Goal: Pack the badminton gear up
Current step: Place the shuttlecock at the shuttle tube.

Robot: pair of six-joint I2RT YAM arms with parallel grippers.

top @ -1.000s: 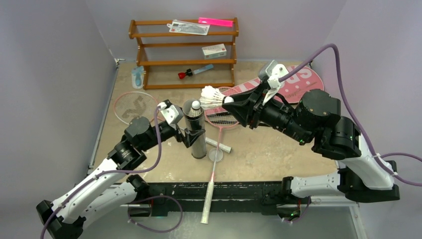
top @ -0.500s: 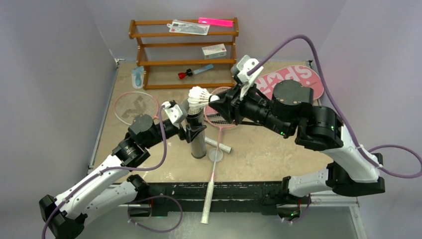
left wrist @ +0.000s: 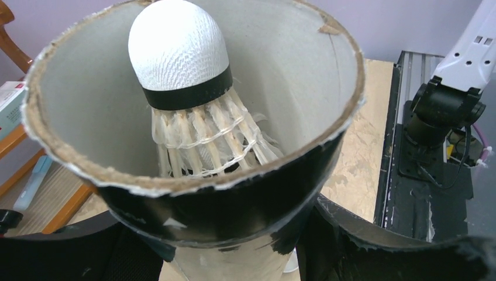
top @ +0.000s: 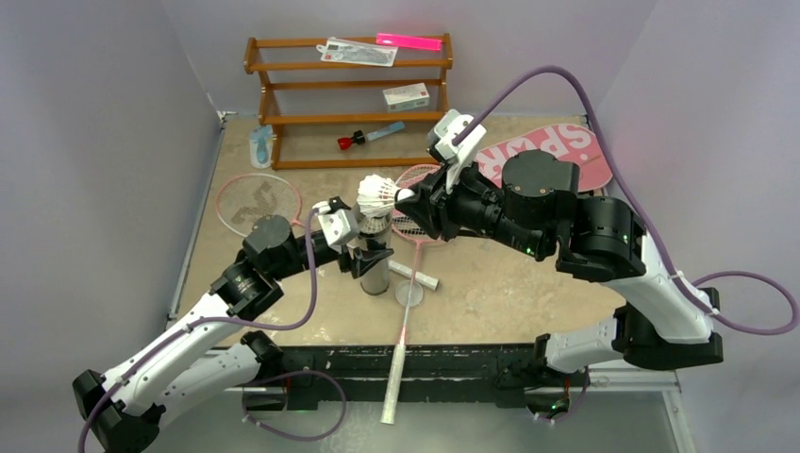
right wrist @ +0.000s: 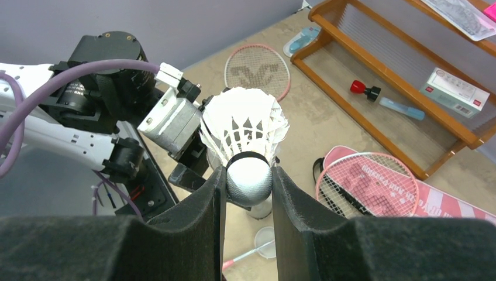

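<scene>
The black tube (top: 375,266) stands on the table, and my left gripper (top: 369,255) is shut on its wall. Inside its open top (left wrist: 193,175) sits one white shuttlecock (left wrist: 178,52), cork end up. My right gripper (right wrist: 248,181) is shut on the cork of a second shuttlecock (top: 379,193), with the feathers pointing to my left, just above the tube's mouth. One pink racket (top: 257,201) lies at the left. Another racket (top: 420,225) lies right of the tube, its head on the pink bag (top: 552,151) and its handle over the near edge.
A wooden rack (top: 349,118) at the back holds a white box (top: 406,95), a red-capped blue tool (top: 370,137), a packet and a pink strip. A clear round lid (top: 408,294) lies right of the tube. A blue-white item (top: 260,146) lies left of the rack.
My right arm has swung left, carrying its shuttlecock from right of the tube to over its mouth. My left jaws have closed in on the tube.
</scene>
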